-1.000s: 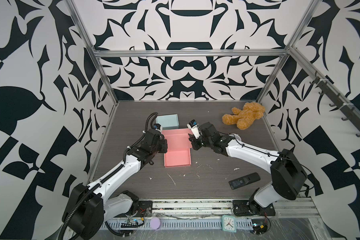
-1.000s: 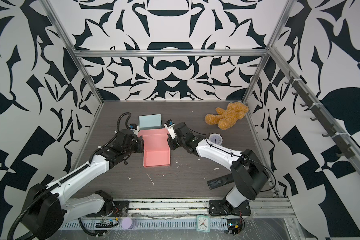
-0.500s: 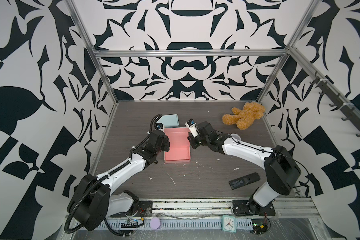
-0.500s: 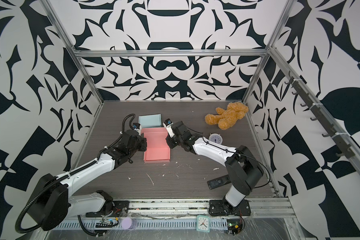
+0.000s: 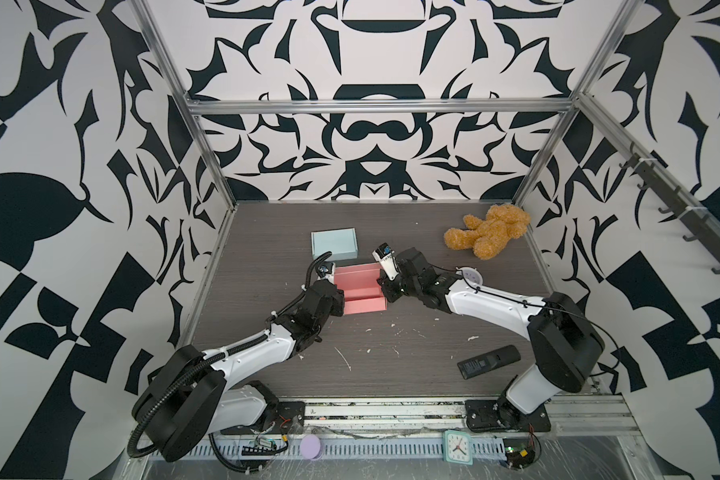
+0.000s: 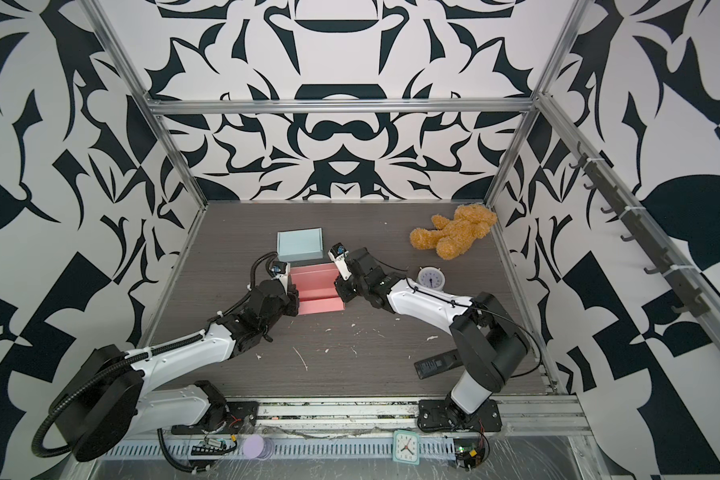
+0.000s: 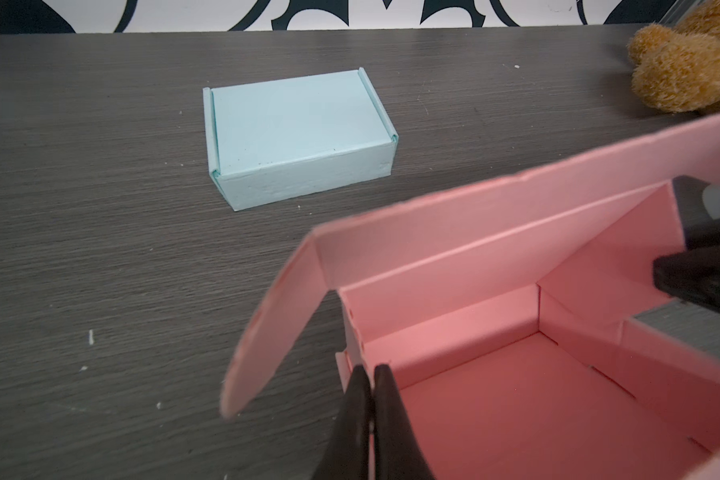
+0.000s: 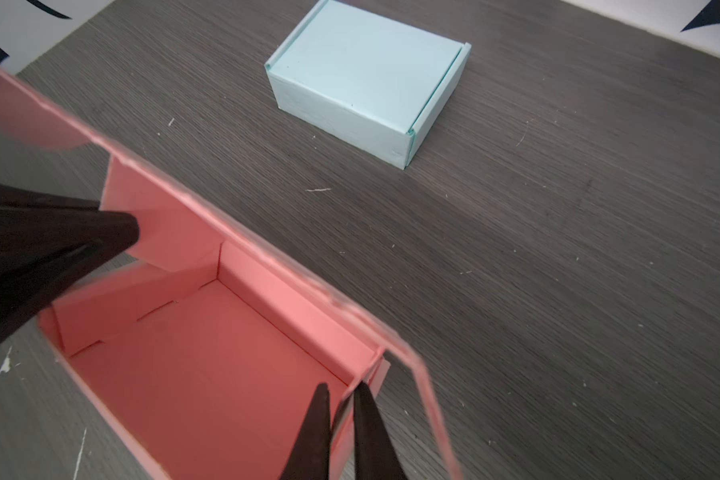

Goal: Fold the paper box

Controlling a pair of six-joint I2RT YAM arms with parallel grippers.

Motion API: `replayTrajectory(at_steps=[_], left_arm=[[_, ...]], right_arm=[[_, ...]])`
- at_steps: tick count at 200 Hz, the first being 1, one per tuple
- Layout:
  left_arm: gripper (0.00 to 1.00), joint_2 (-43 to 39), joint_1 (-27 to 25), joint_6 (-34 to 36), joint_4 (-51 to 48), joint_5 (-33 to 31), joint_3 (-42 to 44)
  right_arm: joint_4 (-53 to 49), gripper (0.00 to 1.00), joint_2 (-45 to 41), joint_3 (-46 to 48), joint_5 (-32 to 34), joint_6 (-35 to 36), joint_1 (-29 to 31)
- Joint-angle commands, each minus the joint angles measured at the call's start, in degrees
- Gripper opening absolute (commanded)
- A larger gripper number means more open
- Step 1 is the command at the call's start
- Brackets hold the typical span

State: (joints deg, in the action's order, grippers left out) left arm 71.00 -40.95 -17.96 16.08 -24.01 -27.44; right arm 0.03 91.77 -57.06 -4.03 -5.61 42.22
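The pink paper box (image 5: 360, 305) (image 6: 319, 306) sits mid-table with its tray walls up. Its lid (image 5: 356, 275) is tilted up along the far side, and the lid's side flaps hang loose (image 7: 267, 332). My left gripper (image 5: 341, 298) (image 7: 370, 368) is shut on the box's left side wall. My right gripper (image 5: 384, 291) (image 8: 341, 386) pinches the right side wall (image 8: 364, 374), one finger inside the tray and one outside. The tray floor (image 8: 208, 374) is bare.
A folded light blue box (image 5: 334, 244) stands just behind the pink one. A teddy bear (image 5: 489, 230) lies at the back right, a small round clock (image 5: 469, 275) lies beside my right arm, and a black remote (image 5: 489, 361) lies near the front right. Paper scraps dot the table.
The lid has swung up from lying flat behind the tray, so the pink outline looks shorter. Both grippers have come down slightly. The right jaws have eased apart a little.
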Motion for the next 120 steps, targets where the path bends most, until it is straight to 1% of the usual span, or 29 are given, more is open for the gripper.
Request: replayTrajectory(at_steps=[1, 52, 99, 103, 120], left_arm=[[0.08, 0.75, -2.99, 1.07, 3.41, 0.12, 0.81], [0.09, 1.06, -7.3, 1.37, 3.74, -6.65, 1.73], [0.09, 1.6, -11.37, 2.61, 6.38, -10.41, 3.36], [0.09, 3.37, -11.74, 2.78, 6.5, -10.65, 3.35], [0.09, 3.88, -13.04, 2.99, 6.6, -12.1, 3.36]], right_arm=[[5.28, 0.14, -3.55, 1.18, -3.97, 0.86, 1.46], [4.88, 0.15, -7.01, 4.95, -3.53, 0.82, 1.46], [4.67, 0.15, -8.27, 8.24, -3.96, 0.95, 1.46], [4.75, 0.15, -8.42, 8.47, -3.97, 0.85, 1.46], [4.92, 0.15, -9.09, 9.53, -3.83, 0.61, 1.45]])
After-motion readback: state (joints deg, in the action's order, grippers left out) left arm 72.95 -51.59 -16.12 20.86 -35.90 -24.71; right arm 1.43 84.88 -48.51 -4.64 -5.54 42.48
